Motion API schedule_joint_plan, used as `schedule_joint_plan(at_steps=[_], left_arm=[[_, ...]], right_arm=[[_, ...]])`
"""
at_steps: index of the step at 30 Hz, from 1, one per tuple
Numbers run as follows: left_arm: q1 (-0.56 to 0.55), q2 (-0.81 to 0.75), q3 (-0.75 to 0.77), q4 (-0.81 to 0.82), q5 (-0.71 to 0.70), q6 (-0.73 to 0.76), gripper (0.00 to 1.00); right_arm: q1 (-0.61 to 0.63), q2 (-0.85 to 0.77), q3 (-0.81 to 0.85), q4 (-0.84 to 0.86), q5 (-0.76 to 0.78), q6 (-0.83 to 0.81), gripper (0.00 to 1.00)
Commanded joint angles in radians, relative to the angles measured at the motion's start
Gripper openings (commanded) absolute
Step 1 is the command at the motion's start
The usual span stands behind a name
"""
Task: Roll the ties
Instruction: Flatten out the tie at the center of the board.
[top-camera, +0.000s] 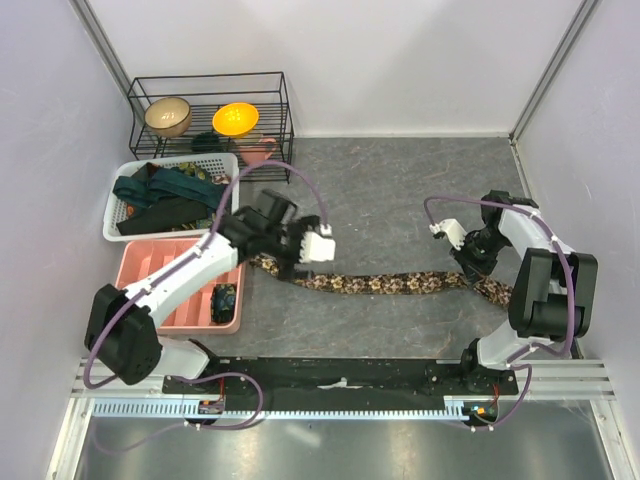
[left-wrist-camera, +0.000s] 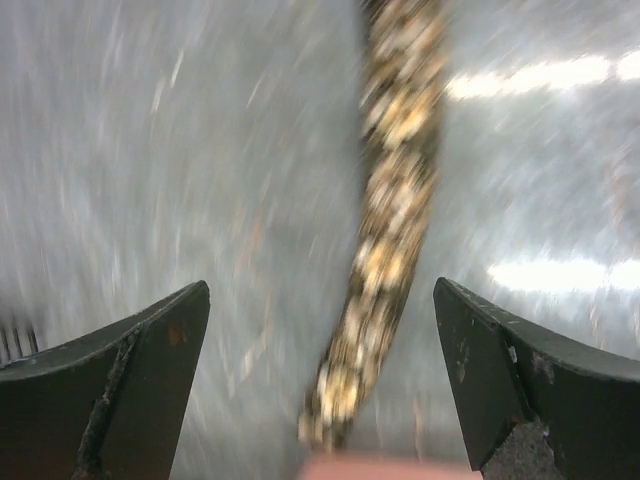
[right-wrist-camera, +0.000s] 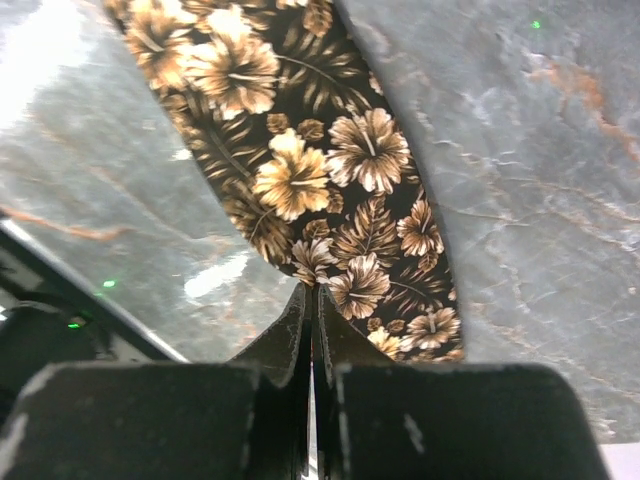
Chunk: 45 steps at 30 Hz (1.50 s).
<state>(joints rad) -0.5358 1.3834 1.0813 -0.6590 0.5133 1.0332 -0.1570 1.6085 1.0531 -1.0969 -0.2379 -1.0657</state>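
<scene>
Grey marbled desk (top-camera: 400, 190) carries a brown floral tie (top-camera: 390, 284) lying flat across the middle of the top view. The left gripper (left-wrist-camera: 321, 290) hangs wide open over the tie's left end, holding nothing, and the right gripper (right-wrist-camera: 312, 300) is closed with its tips at the tie's right end. Dark ties (top-camera: 165, 195) lie in the basket (top-camera: 112, 215) at upper left, and a coil (top-camera: 224, 301) sits in the tray (top-camera: 150, 262) below it.

Pink tray (top-camera: 150, 265) beside white basket (top-camera: 112, 215); wire rack (top-camera: 205, 77) holds bowls (top-camera: 167, 116), perhaps three.
</scene>
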Motion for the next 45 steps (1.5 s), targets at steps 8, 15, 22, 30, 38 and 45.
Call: schedule_joint_plan(at_steps=[8, 15, 22, 30, 38, 45], left_arm=[[-0.441, 0.019, -0.213, 0.819, -0.199, -0.234, 1.00], [-0.535, 0.166, -0.137, 0.888, -0.075, -0.378, 1.00], [-0.638, 0.350, -0.081, 1.131, -0.194, -0.400, 1.00], [-0.645, 0.537, 0.029, 1.288, -0.269, -0.323, 1.00], [-0.658, 0.672, 0.101, 1.383, -0.323, -0.153, 0.79], [-0.670, 0.704, 0.111, 1.371, -0.337, -0.073, 0.29]], right_arm=[[0.016, -0.070, 0.051, -0.251, -0.254, 0.012, 0.00], [0.017, -0.055, 0.107, -0.354, -0.397, 0.012, 0.00], [0.037, -0.067, 0.107, -0.362, -0.442, 0.027, 0.00], [0.080, -0.084, 0.107, -0.362, -0.442, 0.033, 0.00], [0.112, -0.088, 0.108, -0.362, -0.445, 0.035, 0.00], [0.128, -0.102, 0.114, -0.362, -0.472, 0.036, 0.00]])
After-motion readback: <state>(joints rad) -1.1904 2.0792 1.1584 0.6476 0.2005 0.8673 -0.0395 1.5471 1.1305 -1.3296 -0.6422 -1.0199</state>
